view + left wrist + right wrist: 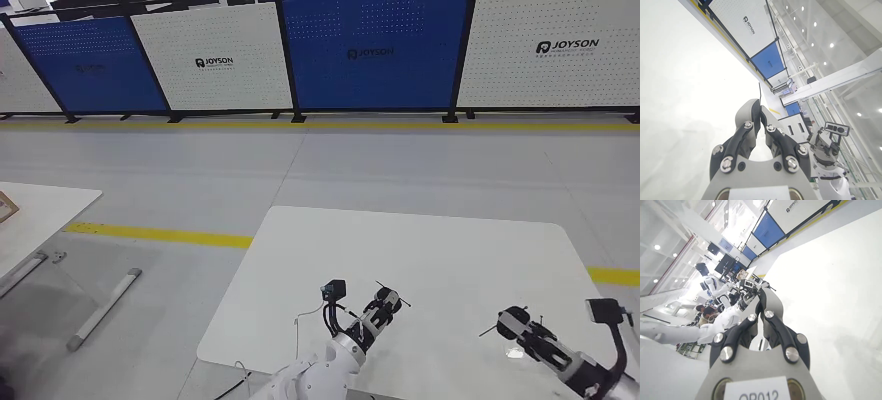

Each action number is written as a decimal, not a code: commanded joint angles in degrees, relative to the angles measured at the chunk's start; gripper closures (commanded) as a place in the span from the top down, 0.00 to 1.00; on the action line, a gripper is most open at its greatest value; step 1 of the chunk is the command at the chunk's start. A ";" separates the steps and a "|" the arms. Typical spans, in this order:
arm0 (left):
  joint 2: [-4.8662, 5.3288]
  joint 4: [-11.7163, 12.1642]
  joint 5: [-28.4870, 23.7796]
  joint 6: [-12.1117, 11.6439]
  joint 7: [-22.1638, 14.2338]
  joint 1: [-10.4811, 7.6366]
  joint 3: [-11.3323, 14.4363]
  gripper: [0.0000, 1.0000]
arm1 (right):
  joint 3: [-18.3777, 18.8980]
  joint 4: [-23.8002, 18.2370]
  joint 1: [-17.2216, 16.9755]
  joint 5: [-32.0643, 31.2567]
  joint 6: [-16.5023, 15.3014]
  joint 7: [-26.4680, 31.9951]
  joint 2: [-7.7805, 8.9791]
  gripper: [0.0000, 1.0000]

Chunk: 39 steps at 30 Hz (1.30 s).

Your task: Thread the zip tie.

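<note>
The zip tie (404, 300) is a very thin black strip, as skinny as a pencil line. It is stiff and straight. The left gripper (388, 297) holds it over the near part of the white table (420, 250), close to the near edge. The strip is pinched partway along, so a bit of it sticks out on each side of the claw. It lies slanted in the top view.

In the left wrist view the two fingers (753, 113) of this claw are pressed tight together, with their black ribbed pads squeezing the strip. One end of the zip tie pokes out past the tips and gets thinner toward its point. It does not touch the table.

The right gripper (512, 322) is off to the side, near the table's near corner, well apart from the left one. Its claw is squeezed tight too, which the right wrist view shows. In the top view a second black strip (488, 330), just as thin and dark, sticks out from its tip toward the left claw. It is too small to tell if it has a head or a hole.

Behind the table there is grey floor with a yellow line (150, 235). Farther back stands a fence of blue and white panels (370, 50). Part of another white table (40, 215) shows at the left.
</note>
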 commanded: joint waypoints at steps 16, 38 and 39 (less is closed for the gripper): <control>0.00 0.00 0.00 0.00 0.00 0.00 0.00 0.00 | -13.47 3.19 7.31 -10.69 5.30 -9.83 -2.59 0.00; 0.00 0.00 0.00 0.00 0.00 0.00 0.00 0.00 | -24.67 9.35 8.84 -18.75 0.17 -32.53 -6.69 0.00; 0.00 0.00 0.00 0.00 0.00 0.00 0.00 0.00 | -25.31 9.57 9.01 -19.67 0.29 -34.01 -6.96 0.00</control>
